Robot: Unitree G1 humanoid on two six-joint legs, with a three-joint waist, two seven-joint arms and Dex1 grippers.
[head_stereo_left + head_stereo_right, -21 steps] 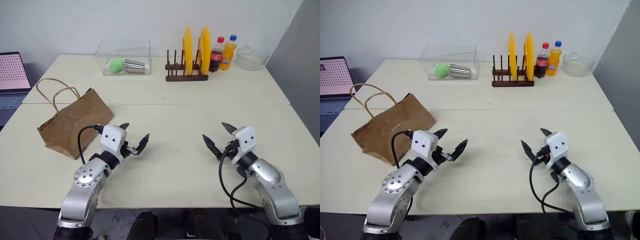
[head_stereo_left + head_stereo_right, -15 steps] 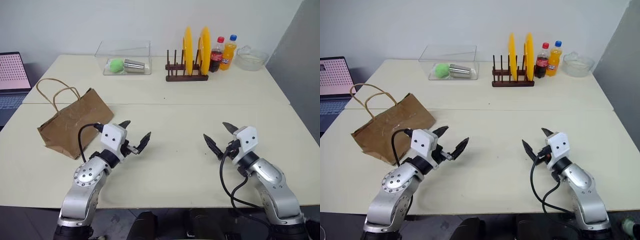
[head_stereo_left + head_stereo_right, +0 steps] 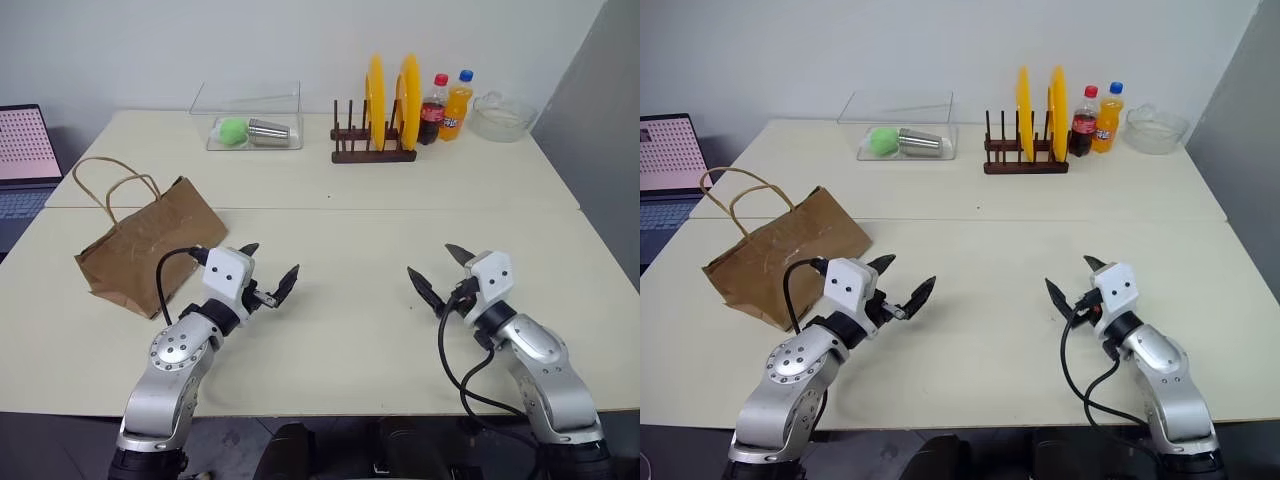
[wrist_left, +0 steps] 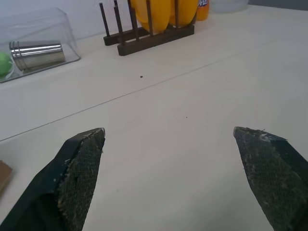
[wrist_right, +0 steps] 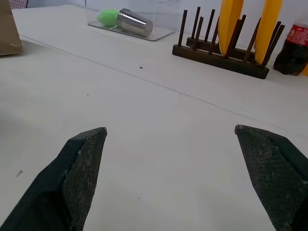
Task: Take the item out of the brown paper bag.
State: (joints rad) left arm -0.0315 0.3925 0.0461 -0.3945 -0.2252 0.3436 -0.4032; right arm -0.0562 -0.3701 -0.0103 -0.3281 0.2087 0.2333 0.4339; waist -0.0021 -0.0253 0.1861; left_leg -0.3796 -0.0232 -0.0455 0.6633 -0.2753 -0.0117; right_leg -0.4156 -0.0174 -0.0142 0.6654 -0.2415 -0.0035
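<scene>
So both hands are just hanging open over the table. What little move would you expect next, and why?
Probably the left hand swings toward the brown paper bag lying just beside it. Both hands are open and hold nothing, the right hand sits farther away, and the bag's contents are hidden, so its mouth has to be reached first.

One brown paper bag [image 3: 148, 246], two loop handles [image 3: 112, 180]. One clear box [image 3: 248, 114] holding one green ball [image 3: 232, 129] and one steel tumbler [image 3: 268, 131]. One wooden rack [image 3: 372, 152] with two yellow plates [image 3: 392, 98]. Two bottles: one cola [image 3: 432, 109], one orange drink [image 3: 457, 104]. One glass bowl [image 3: 503, 116]. One laptop [image 3: 22, 160]. Two tabletops [image 3: 330, 330] pushed together. Two grippers: left gripper [image 3: 272, 272], right gripper [image 3: 436, 268], two black fingers each.
</scene>
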